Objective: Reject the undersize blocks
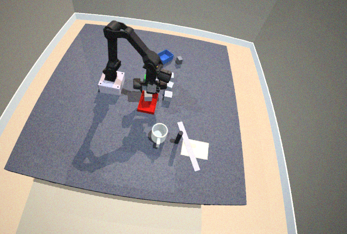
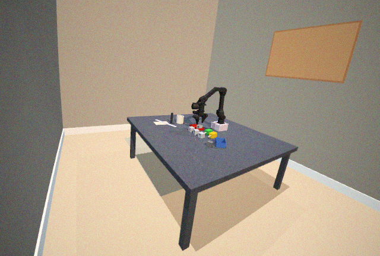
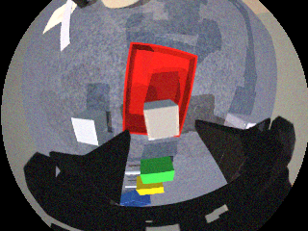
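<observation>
Block at the tray, fingers spread wide

The pale steel block (image 1: 148, 96) (image 2: 199, 126) (image 3: 162, 122) sat within the outline of the red reject tray (image 1: 146, 109) (image 2: 200, 129) (image 3: 159, 63), at the end nearer the green gauge; whether it lay flat on the tray's floor could not be told. Above it, the fingers (image 2: 196, 119) stood wide apart and held nothing.

Beside the tray, three more pale blocks stood in a row, the nearest one (image 1: 168, 94) (image 2: 191, 129) (image 3: 86, 131) apart from the tray's edge. The green GO gauge (image 1: 145, 77) (image 2: 208, 131) (image 3: 157, 170) rested on the surface (image 1: 210, 99) (image 2: 233, 158) near a yellow-handled gauge (image 2: 212, 134) (image 3: 150, 191). Past them were a blue bin (image 1: 166, 57) (image 2: 220, 143) (image 3: 136, 198) and, just beside it, a small grey block (image 1: 179, 60) (image 2: 209, 144).

On the tray's other side stood a white mug (image 1: 159, 138) (image 2: 180, 119) and an upright black cylinder (image 1: 178, 137) (image 2: 171, 118); farther out, a pale strip (image 1: 190, 151) crossed a sheet of paper (image 1: 201, 149) (image 2: 159, 123).
</observation>
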`<act>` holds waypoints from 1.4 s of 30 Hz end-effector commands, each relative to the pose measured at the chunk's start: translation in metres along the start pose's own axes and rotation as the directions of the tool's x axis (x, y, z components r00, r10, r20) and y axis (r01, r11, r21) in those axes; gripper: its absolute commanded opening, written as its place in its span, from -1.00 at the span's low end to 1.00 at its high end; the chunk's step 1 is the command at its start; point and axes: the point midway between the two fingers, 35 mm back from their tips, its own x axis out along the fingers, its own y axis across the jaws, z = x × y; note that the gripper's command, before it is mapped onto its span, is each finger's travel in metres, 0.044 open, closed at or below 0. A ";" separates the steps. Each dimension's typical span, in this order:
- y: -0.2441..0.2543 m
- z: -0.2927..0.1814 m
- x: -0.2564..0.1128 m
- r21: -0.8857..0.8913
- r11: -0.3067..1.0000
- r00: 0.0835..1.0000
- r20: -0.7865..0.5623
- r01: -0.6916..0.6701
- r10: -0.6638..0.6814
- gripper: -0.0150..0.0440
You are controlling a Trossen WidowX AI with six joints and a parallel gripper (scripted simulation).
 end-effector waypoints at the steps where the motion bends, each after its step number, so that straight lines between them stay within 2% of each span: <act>1: 0.004 0.002 -0.022 0.004 1.000 1.000 0.012 -0.022 0.022 1.00; 4: 0.004 0.002 -0.014 0.000 1.000 1.000 0.011 -0.023 0.023 1.00; 5: 0.005 0.002 -0.014 -0.017 1.000 1.000 0.011 -0.023 0.023 0.91; 8: 0.015 0.003 -0.016 -0.254 0.967 1.000 0.011 -0.020 0.023 0.64; 10: 0.023 0.004 -0.018 -0.448 0.894 1.000 0.011 -0.016 0.024 0.61; 15: 0.044 0.005 -0.022 -0.833 0.553 1.000 0.012 -0.004 0.026 0.61; 20: 0.065 0.004 -0.024 -0.998 0.067 1.000 0.012 0.010 0.027 0.61; 22: 0.074 0.004 -0.025 -0.994 -0.106 1.000 0.012 0.015 0.028 0.61; 31: 0.096 0.002 -0.026 -0.827 -0.561 1.000 0.012 0.026 0.029 0.61; 37: 0.109 0.000 -0.026 -0.606 -0.795 0.999 0.012 0.031 0.030 0.61; 42: 0.118 -0.002 -0.026 -0.374 -0.927 0.999 0.011 0.033 0.031 0.61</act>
